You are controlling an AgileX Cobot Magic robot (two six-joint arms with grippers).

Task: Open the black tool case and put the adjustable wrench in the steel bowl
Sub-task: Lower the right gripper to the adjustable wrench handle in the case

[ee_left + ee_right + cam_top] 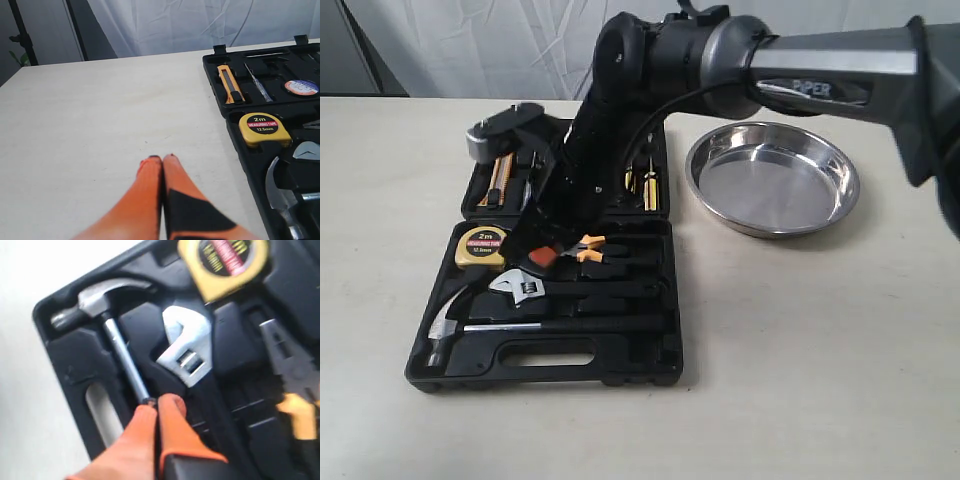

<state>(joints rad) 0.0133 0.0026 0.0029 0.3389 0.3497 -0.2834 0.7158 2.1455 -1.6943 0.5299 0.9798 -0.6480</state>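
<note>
Table [820,360]: hammer [444,326] alongside adjustable wrench [520,289]

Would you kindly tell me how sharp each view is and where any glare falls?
Right wrist view: blurred throughout, the adjustable wrench soft-edged and the tape measure print smeared. Left wrist view: the black tool case is crisp, the left gripper out of focus in the foreground. Exterior view: sharp, with bright reflections in the steel bowl.

premises: robot test lab. evidence: plain pale counter [820,360], white cloth backdrop [200,25] hung behind it, black stand pole [22,35] alongside, piper-branded robot arm [820,65] above the counter.
</note>
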